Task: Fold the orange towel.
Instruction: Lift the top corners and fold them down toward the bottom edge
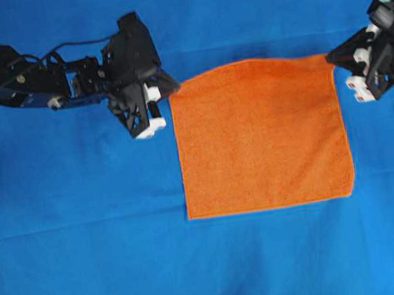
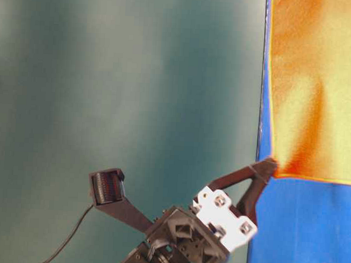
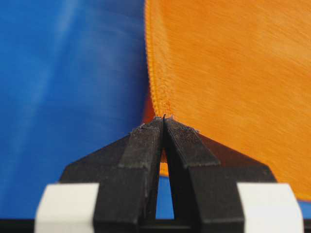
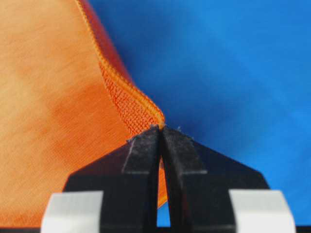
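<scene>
The left arm reaches in level from the left edge of the overhead view, its left pincer (image 1: 173, 86) pointing toward the middle with both black fingers (image 3: 146, 145) pressed together at the tips, pinching a corner of the orange towel (image 1: 260, 136). The right arm comes in from the upper right, angled down and inward, and its right pincer (image 1: 330, 59) is likewise clamped tip to tip on the opposite corner. In the table-level view one pincer (image 2: 268, 167) meets a towel corner, its white wrist block tilted below.
</scene>
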Controlling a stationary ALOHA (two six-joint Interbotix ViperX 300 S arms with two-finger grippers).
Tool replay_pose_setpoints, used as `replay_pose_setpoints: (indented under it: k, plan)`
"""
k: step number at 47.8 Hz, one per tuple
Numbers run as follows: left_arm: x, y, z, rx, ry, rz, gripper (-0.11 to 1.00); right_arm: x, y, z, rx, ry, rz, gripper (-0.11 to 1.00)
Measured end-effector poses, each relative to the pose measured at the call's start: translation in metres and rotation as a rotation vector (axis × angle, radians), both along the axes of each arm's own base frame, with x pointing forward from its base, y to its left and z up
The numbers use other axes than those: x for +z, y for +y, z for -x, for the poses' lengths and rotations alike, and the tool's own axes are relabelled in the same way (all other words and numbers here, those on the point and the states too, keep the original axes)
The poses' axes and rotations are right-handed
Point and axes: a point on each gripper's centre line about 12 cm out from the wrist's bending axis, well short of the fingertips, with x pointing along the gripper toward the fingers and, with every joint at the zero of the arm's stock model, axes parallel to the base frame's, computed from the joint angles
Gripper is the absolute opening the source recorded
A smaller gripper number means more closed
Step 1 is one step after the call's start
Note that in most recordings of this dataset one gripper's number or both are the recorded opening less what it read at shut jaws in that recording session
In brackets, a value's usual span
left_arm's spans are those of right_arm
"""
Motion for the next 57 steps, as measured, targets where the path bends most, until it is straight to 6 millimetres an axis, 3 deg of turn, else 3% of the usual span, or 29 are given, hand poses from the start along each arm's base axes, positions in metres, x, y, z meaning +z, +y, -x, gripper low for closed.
replay_pose_setpoints:
  k: [7,24,39,57]
  plan:
    - [-0.001,-0.036,-0.005,-0.083,0.006,0.014,0.01,0.007,0.023,0.002,0.067,-0.002,-0.055,0.01]
    - [-0.003,-0.118,-0.004,-0.286,0.012,0.019,0.01,-0.001,0.080,0.004,0.239,0.079,-0.210,0.01]
    - [-0.014,-0.137,-0.004,-0.331,0.037,0.022,0.01,-0.012,0.123,0.006,0.328,0.139,-0.334,0.01]
    - [-0.021,-0.136,-0.005,-0.330,0.055,0.021,0.01,-0.026,0.137,-0.005,0.353,0.166,-0.352,0.01]
